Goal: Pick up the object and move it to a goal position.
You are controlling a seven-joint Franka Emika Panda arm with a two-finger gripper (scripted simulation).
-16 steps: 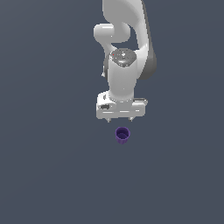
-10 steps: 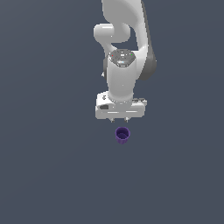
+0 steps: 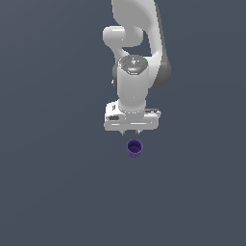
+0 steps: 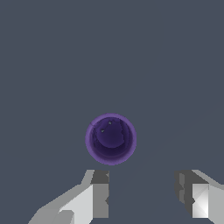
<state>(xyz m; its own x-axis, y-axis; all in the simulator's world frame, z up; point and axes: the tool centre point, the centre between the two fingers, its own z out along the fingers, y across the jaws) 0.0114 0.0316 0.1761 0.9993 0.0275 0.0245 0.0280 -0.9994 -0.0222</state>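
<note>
The small dark purple cup [image 3: 134, 148] stands upright on the grey floor, its mouth open upward. My white gripper [image 3: 131, 131] hangs above and just behind it in the exterior view, with only the short finger tips showing under the hand. In the wrist view the cup [image 4: 110, 139] is seen from straight above, ahead of the two fingers [image 4: 100, 194], not between them. The gripper [image 4: 144, 192] is open and empty, its gap wider than the cup.
The flat grey floor [image 3: 57, 192] spreads all around with nothing else on it. The white arm [image 3: 137, 57] rises behind the gripper.
The arm has come slightly lower and the hand has shifted a little towards the cup. The cup has not moved.
</note>
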